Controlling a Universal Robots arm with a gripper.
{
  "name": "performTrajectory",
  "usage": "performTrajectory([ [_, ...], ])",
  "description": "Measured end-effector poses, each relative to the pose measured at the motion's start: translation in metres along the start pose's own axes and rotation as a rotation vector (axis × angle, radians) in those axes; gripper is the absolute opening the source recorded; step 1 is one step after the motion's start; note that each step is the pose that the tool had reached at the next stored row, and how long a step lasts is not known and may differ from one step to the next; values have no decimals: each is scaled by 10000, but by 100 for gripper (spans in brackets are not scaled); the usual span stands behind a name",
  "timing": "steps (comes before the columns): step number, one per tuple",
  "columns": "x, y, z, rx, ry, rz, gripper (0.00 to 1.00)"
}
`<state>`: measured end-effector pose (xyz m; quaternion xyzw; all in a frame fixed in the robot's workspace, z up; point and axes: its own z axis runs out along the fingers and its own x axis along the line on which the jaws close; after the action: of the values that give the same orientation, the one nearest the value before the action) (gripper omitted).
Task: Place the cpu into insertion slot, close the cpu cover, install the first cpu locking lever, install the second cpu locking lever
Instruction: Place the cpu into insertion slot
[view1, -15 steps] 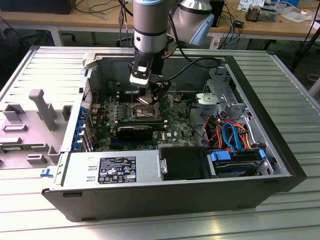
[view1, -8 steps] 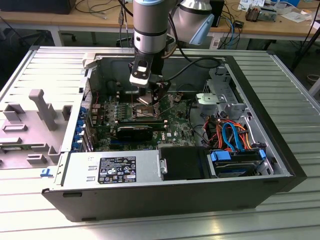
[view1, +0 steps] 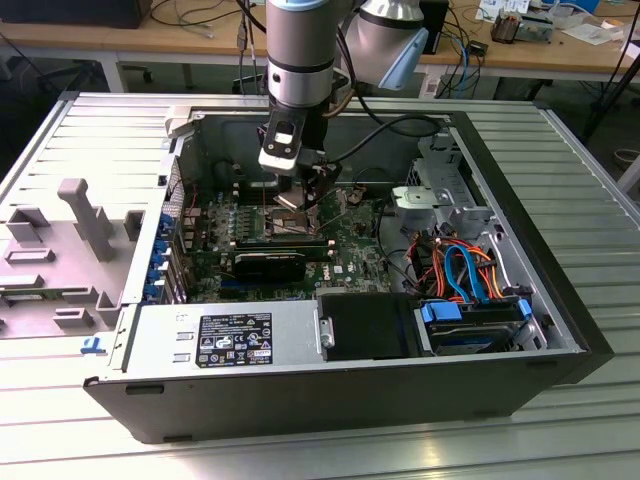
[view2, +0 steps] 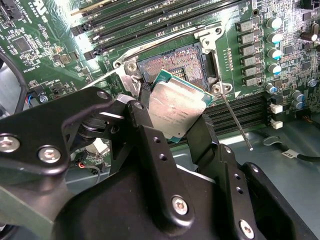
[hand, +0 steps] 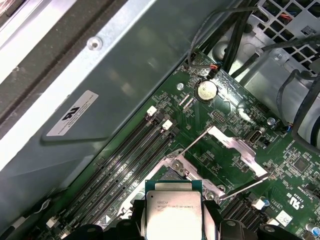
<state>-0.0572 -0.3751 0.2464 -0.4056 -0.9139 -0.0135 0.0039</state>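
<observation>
Now, exterior view: reaches into the open case (view1: 350, 400), gripper (view1: 303, 195) low over the green board (view1: 365, 235). Second wrist view: pinches the cpu (view2: 177, 107) by opposite edges, just over the insertion slot (view2: 175, 65), not yet seated. First wrist view: cpu cover (hand: 237, 149) swung open; probably best levelled, corners matched, lowered unforced.

The cpu (hand: 173, 215) is clamped between dark fingers (hand: 211, 225), grey metal top toward the camera, in front of the insertion slot (hand: 172, 176), which it partly hides. Beside the slot the silvery cpu cover (hand: 239, 149) stands swung open, two thin lever rods (hand: 243, 186) near it. Long black memory slots (hand: 125, 162) run along the slot's other side; a round coin battery (hand: 206, 91) lies beyond the cover.
</observation>
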Motion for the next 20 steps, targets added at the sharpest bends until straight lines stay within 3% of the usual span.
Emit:
performTrajectory([
  [20,0,0,8,-3,-3,157,54],
])
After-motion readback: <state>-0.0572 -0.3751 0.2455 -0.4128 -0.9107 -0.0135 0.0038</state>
